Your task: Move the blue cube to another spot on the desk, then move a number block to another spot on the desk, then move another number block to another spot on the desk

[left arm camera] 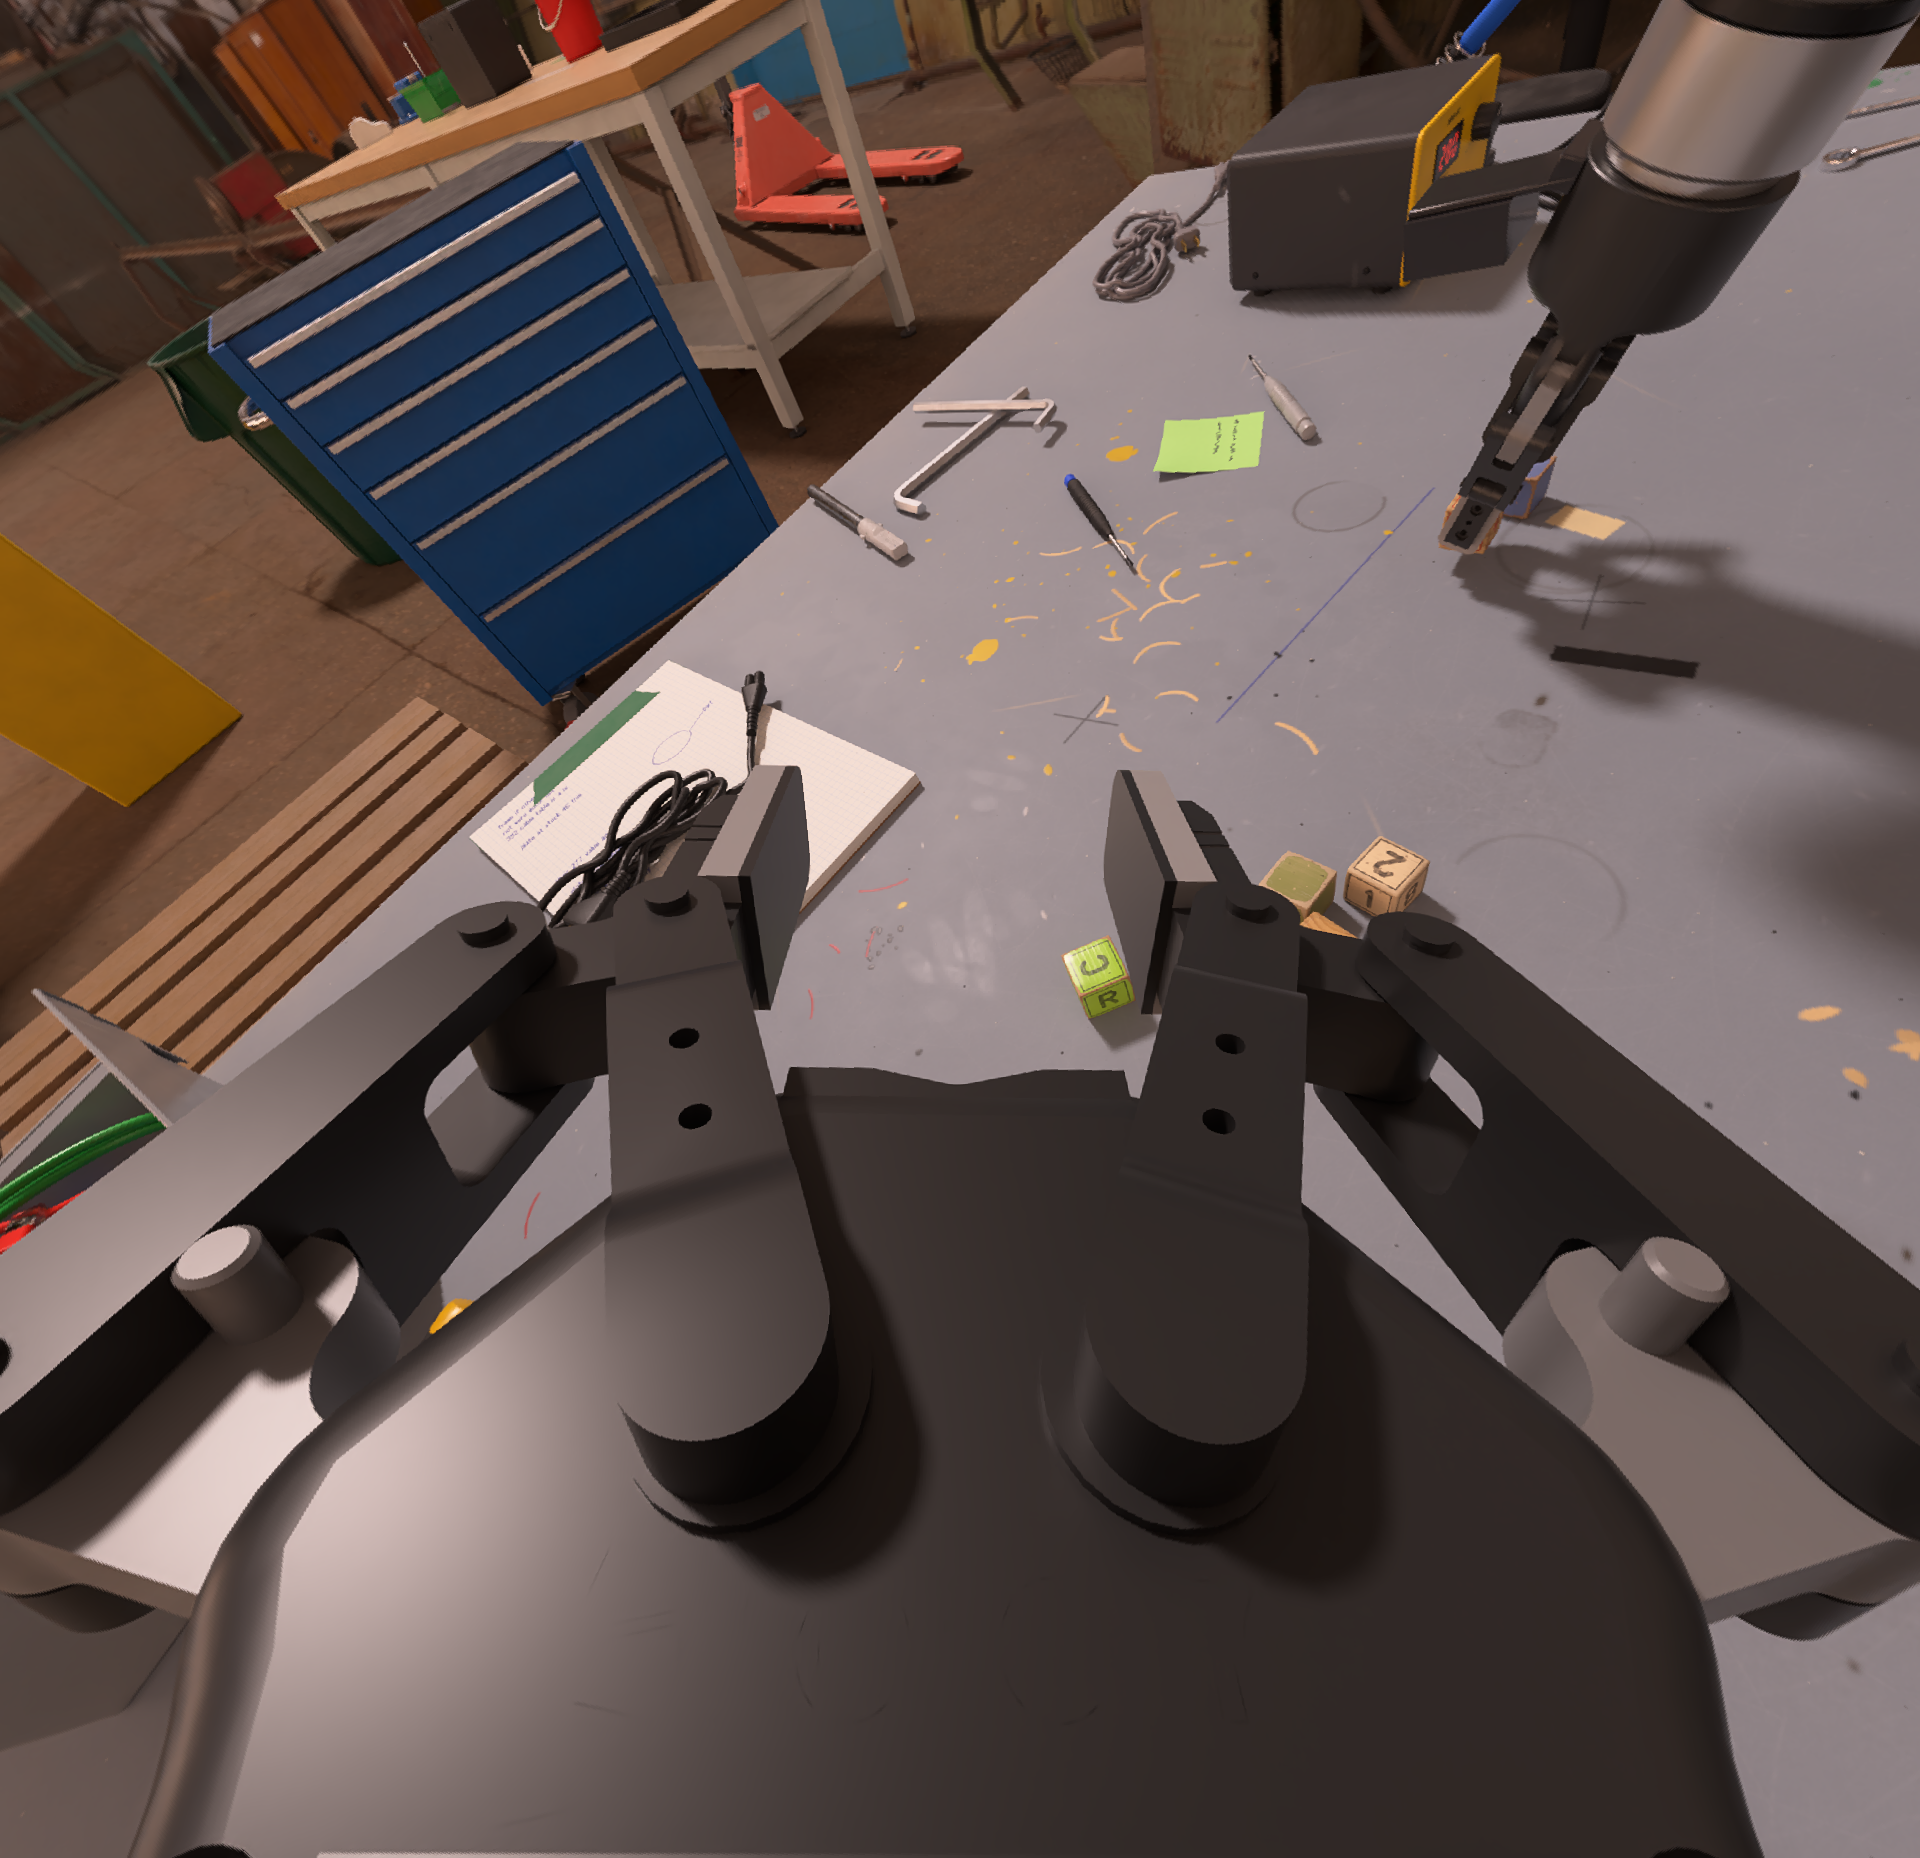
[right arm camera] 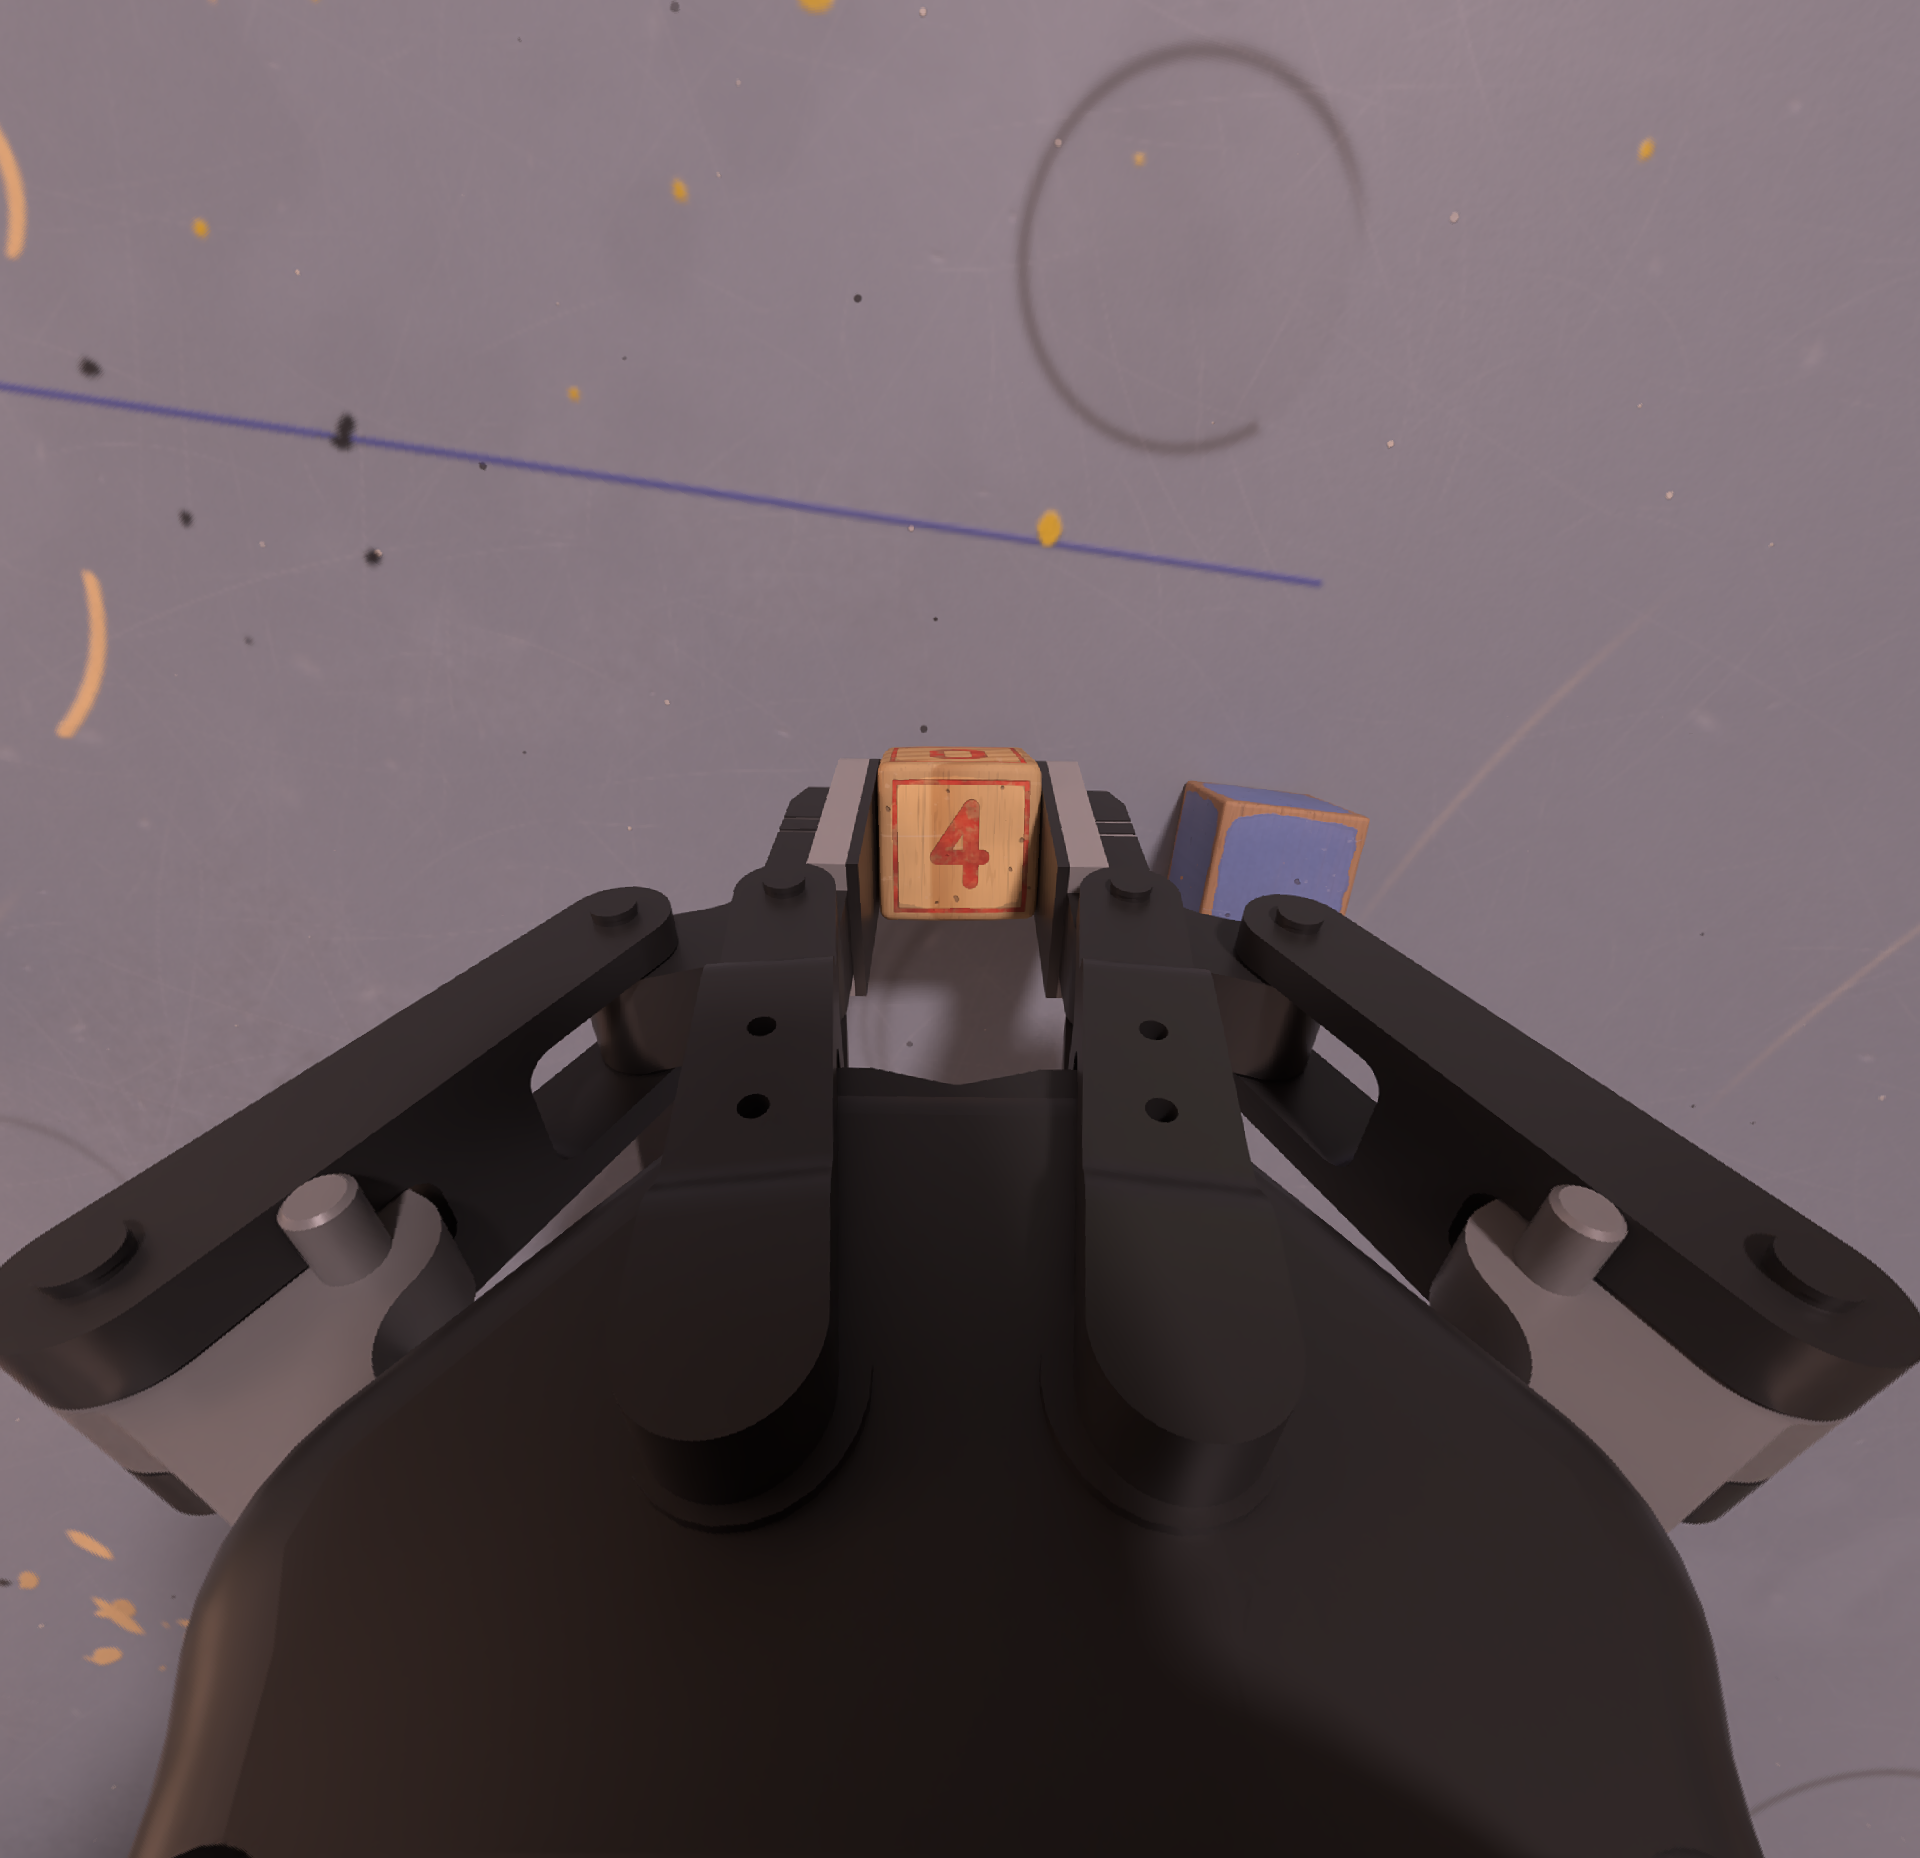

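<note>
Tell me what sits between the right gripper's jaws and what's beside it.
In the right wrist view, the right gripper is shut on a wooden number block; the blue cube stands just outside its jaws.

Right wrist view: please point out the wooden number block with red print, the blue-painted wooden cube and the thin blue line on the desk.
Wooden number block with red print (right arm camera: 958, 840), right wrist view, front face.
Blue-painted wooden cube (right arm camera: 1280, 863), right wrist view, blue side face.
Thin blue line (right arm camera: 665, 483), right wrist view, mid-length.

blue cube (right arm camera: 1268, 852): 1 | number blocks (right arm camera: 958, 834): 2 | green blocks (left arm camera: 1097, 975): 2 | screwdrivers (left arm camera: 1099, 522): 2
</note>
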